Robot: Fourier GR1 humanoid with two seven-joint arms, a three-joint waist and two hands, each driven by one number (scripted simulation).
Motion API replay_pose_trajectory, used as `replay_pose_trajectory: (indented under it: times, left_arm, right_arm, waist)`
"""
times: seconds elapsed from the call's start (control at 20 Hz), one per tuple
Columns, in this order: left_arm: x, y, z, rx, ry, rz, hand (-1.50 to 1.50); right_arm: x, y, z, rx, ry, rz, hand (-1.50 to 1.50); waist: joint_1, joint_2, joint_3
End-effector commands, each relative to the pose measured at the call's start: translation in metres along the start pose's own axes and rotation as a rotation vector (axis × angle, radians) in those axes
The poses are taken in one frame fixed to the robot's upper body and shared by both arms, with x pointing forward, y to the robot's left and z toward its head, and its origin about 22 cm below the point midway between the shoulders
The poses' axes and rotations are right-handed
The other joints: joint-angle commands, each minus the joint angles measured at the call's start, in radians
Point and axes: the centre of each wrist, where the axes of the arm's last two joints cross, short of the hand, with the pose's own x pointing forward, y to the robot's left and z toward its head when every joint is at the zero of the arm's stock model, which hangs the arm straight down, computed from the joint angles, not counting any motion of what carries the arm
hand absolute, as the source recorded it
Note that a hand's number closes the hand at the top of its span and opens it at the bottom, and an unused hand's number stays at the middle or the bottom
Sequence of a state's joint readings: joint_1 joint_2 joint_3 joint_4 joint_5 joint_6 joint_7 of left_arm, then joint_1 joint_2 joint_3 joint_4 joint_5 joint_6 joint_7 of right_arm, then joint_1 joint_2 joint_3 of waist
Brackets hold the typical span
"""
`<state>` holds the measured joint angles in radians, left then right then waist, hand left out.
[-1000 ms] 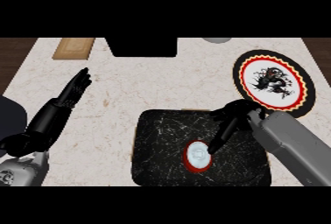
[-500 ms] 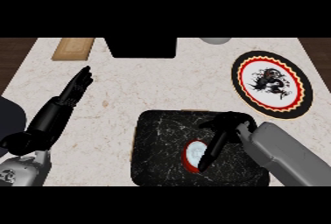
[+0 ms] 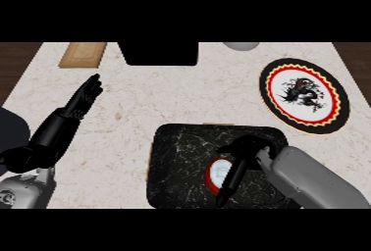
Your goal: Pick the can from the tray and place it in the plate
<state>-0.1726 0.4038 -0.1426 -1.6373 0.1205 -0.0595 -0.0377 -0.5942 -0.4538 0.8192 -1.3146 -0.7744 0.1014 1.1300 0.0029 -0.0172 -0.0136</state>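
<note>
The can (image 3: 216, 172), red with a pale top, stands in the black marbled tray (image 3: 177, 162) near the counter's front edge. My right hand (image 3: 240, 164) is over the tray, its straight fingers pointing down along the can's right side and hiding part of it. I cannot tell whether they touch it. The plate (image 3: 304, 95), black-rimmed with a red and yellow ring and a dark dragon on white, lies at the right, beyond the tray. My left hand (image 3: 81, 100) rests open at the left, fingers pointing away over the counter.
A wooden board (image 3: 82, 54) lies at the back left. A black box (image 3: 159, 53) stands at the back centre, and a grey round object (image 3: 240, 46) sits just right of it. Pale marbled counter stretches between tray and plate.
My right hand has drawn back from the tray's far right edge toward me. Its fingers now lie alongside the can. The left hand has not moved.
</note>
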Motion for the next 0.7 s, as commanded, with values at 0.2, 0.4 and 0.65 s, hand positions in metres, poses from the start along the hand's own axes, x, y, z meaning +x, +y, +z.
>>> replay_pose_trajectory:
  times: [0.2, 0.4, 0.65]
  left_arm:
    - [0.001, 0.000, -0.008, 0.012, -0.004, -0.005, 0.00]
    - [0.009, -0.011, -0.005, 0.012, -0.008, -0.016, 0.00]
    - [-0.003, -0.011, -0.001, -0.036, 0.027, 0.015, 0.00]
  right_arm:
    - [0.006, 0.034, -0.002, 0.019, 0.048, 0.112, 1.50]
    - [-0.013, 0.042, -0.015, -0.141, -0.013, 0.258, 1.50]
    - [0.010, 0.067, 0.012, -0.646, -0.198, 0.828, 1.50]
  waist:
    - [-0.008, 0.016, 0.013]
    - [-0.006, 0.013, 0.014]
    - [0.022, -0.024, 0.012]
